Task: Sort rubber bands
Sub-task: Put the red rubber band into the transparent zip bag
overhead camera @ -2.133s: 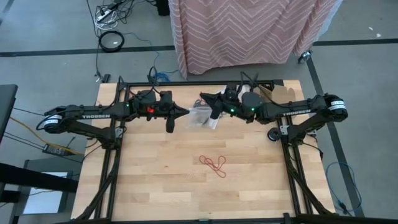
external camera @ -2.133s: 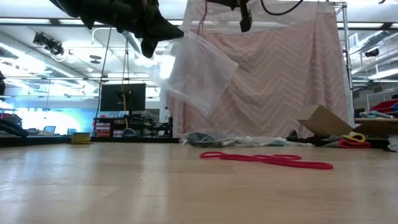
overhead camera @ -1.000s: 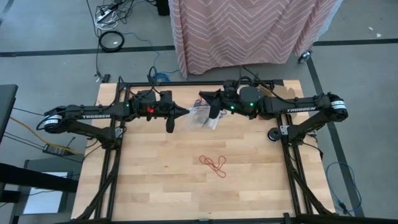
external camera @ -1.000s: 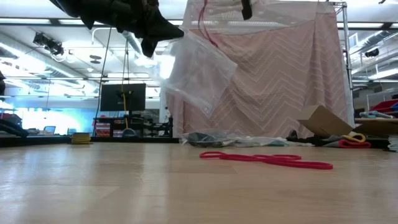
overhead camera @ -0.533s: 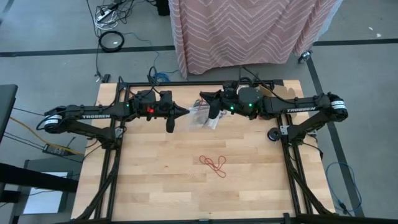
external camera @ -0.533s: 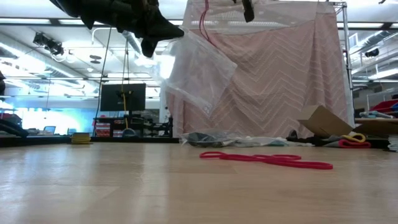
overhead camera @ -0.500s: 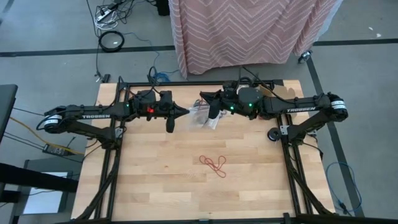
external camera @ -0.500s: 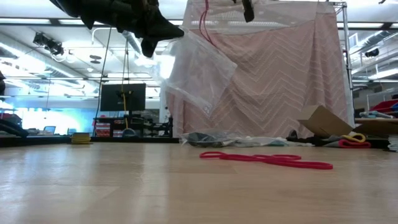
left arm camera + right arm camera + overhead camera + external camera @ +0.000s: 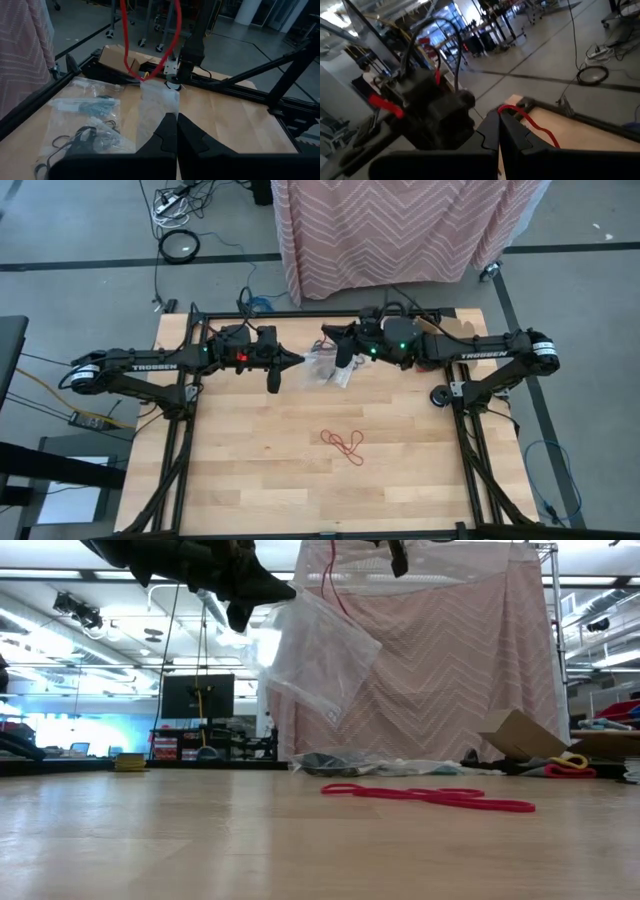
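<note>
My left gripper point(image 9: 298, 360) is shut on a clear plastic bag point(image 9: 320, 650), raised over the table's far middle. Facing it from the right, my right gripper point(image 9: 325, 343) is shut on a red rubber band point(image 9: 150, 50) that hangs in a long loop. The loop's lower end point(image 9: 145, 76) is at the bag's top; whether it is inside the bag does not show. More red rubber bands point(image 9: 343, 442) lie loose on the table's middle. Black point(image 9: 82, 140) and teal point(image 9: 87, 105) rubber bands lie in clear bags at the far edge. My left gripper pinches the bag's upper edge point(image 9: 162, 111) between its two fingers, coming level from the table's left. The bag hangs slantwise below the fingers point(image 9: 270, 590), clear of the table. My right gripper pinches the red band's upper part point(image 9: 512, 111) at its fingertips, coming level from the table's right. The band hangs slack below, clear of the table.
A torn cardboard box point(image 9: 520, 735) sits at the far right corner. A pink patterned cloth point(image 9: 400, 230) hangs behind the far edge. The table's near half point(image 9: 300, 490) is bare wood apart from the red bands.
</note>
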Motion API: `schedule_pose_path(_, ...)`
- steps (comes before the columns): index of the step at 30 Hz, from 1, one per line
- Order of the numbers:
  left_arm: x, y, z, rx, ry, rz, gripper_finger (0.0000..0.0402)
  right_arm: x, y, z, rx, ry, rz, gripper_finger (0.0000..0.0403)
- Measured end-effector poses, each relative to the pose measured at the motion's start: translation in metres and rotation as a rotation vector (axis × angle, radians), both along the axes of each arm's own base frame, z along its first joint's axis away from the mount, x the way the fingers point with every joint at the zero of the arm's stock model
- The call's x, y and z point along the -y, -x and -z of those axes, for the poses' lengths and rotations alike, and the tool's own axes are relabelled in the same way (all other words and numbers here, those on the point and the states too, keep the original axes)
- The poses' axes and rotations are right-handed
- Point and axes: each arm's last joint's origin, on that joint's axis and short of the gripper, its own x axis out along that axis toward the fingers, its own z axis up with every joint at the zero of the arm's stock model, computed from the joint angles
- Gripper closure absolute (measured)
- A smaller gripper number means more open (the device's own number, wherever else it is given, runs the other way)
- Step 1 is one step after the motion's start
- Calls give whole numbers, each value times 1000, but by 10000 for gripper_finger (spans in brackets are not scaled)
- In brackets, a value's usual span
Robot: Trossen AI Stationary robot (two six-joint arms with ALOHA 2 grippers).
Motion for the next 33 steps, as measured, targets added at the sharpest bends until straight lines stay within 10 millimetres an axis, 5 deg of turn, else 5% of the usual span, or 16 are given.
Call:
schedule_pose_path(23, 0, 0, -5, -40, -14, 15, 401, -18, 7, 36, -339, -157, -113, 403)
schedule_pose_path(33, 1, 0, -2, -71, -24, 40, 401, -24, 3, 26, -246, -103, -191, 403)
